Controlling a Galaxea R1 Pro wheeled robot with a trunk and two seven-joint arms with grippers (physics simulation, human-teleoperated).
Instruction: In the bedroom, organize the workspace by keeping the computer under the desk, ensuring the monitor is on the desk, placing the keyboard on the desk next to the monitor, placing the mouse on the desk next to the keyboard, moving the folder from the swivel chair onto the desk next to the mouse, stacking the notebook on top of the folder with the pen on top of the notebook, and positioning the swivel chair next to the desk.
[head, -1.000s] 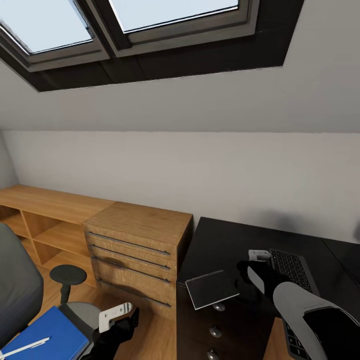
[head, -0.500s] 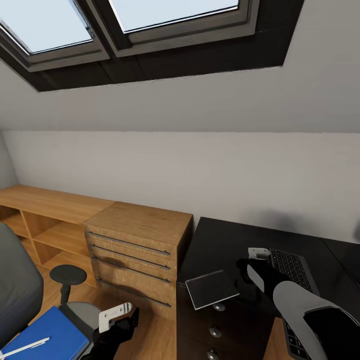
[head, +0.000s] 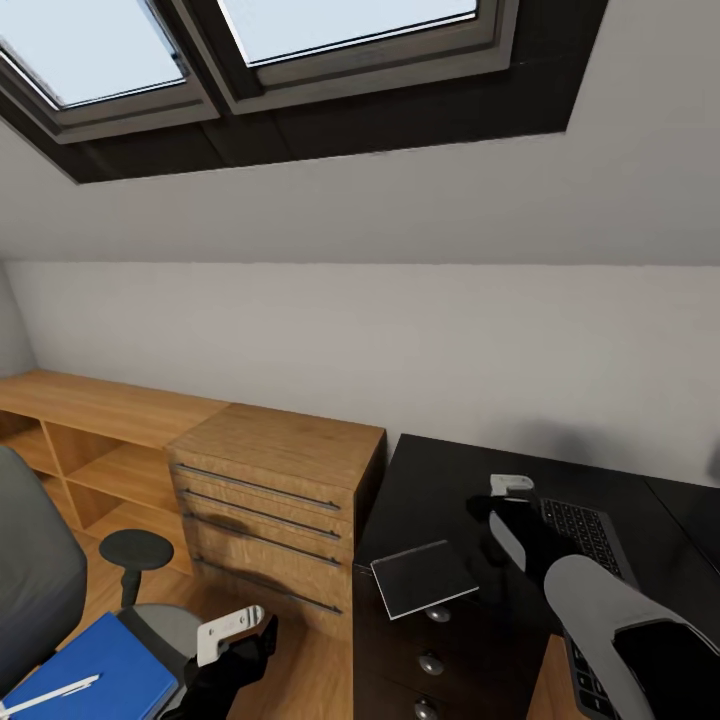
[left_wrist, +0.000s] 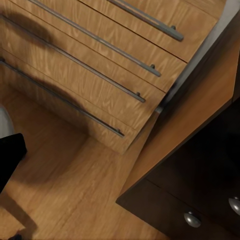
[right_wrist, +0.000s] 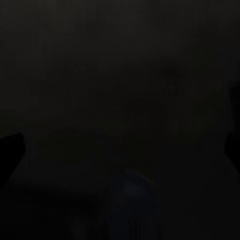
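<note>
Far left: thin white pen (head: 50, 692) lying on flat bright blue folder (head: 95, 672), folder on grey upholstered swivel chair (head: 35, 580). Left gripper (head: 232, 628) low beside chair, jaw state unclear. Light-wood drawer unit (head: 270, 500) next. Small dark notebook (head: 424, 578) at near corner of glossy black tabletop (head: 440, 480). Right gripper (head: 512, 486) over tabletop beside slim dark keyboard (head: 590, 535), can't tell its jaws.

A light-wood drawer unit (head: 270, 500) adjoins a low open shelf (head: 85, 440) under black-framed skylights (head: 330, 30).
</note>
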